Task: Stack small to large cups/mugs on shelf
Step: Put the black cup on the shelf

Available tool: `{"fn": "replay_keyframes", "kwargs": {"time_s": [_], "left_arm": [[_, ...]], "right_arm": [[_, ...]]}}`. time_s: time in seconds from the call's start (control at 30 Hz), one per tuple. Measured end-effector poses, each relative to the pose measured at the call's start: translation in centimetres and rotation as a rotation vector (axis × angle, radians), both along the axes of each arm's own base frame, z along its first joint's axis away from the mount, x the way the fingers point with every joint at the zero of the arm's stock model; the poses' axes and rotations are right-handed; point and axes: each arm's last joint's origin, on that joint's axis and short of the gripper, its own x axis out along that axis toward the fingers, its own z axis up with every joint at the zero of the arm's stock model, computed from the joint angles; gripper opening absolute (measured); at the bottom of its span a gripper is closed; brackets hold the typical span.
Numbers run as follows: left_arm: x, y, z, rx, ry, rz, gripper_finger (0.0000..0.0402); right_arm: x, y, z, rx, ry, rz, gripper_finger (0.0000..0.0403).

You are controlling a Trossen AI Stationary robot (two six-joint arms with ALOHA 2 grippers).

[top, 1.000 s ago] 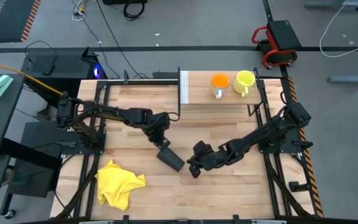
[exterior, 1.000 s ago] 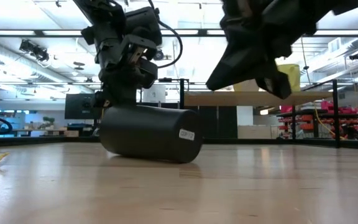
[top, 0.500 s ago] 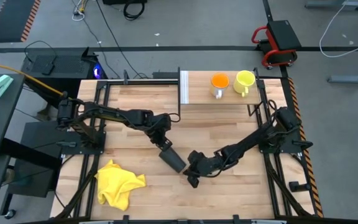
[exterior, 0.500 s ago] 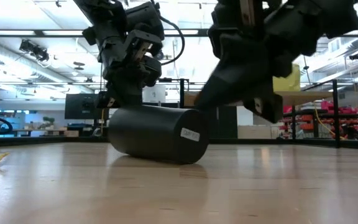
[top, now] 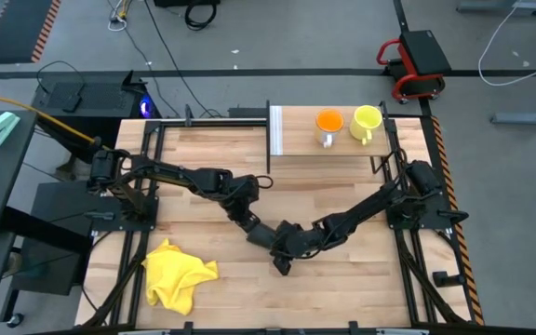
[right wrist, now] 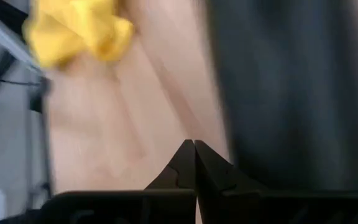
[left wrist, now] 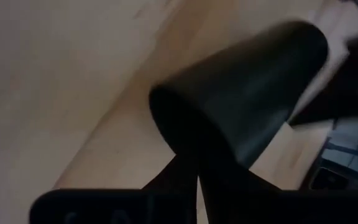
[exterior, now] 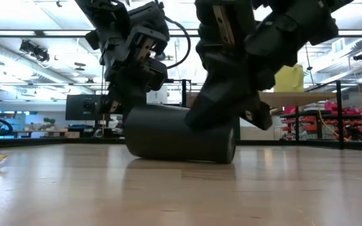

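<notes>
The black cup [top: 261,235] lies on its side on the tabletop [exterior: 181,188], mid-table. My left gripper [top: 247,221] is at the cup's far-left end and shut on it. My right gripper [top: 282,253], shut, stands low against the cup's near-right end [exterior: 222,129]. In the right wrist view the cup's wall [right wrist: 291,87] is right beside the shut fingertips. The orange cup [top: 329,123] and the yellow-green mug [top: 365,121] stand upright on the shelf [top: 301,141] at the far edge. My left gripper holds the black cup by the rim of its far-left end [left wrist: 166,118], coming slanting down from the far left. The fingers [left wrist: 191,174] hide whether one is inside the cup. The cup lies on its side on the table. My right gripper is beside the cup's wall; whether it touches, I cannot tell.
A crumpled yellow cloth [top: 180,272] lies near the table's near-left corner and shows in the right wrist view [right wrist: 73,31]. The shelf's white end panel [top: 274,130] stands at its left end. Bare planks lie to the right of the cup.
My right gripper has come down and toward the table's left, up against the black cup. My left gripper has moved toward the near right with the cup. The cup has slid a little to the right, and its raised end has settled lower.
</notes>
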Motion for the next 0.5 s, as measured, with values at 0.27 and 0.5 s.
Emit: {"fn": "replay_keyframes", "kwargs": {"time_s": [0.27,0.5], "left_arm": [[0.6,-0.6,0.5,-0.035,-0.071,-0.009,0.0016],[1.2,-1.0,0.9,-0.043,-0.139,-0.013,0.0014]], "right_arm": [[-0.2,0.0,0.2,-0.018,0.007,-0.012,0.0],[-0.3,-0.2,0.3,-0.019,0.018,-0.041,0.0]]}}
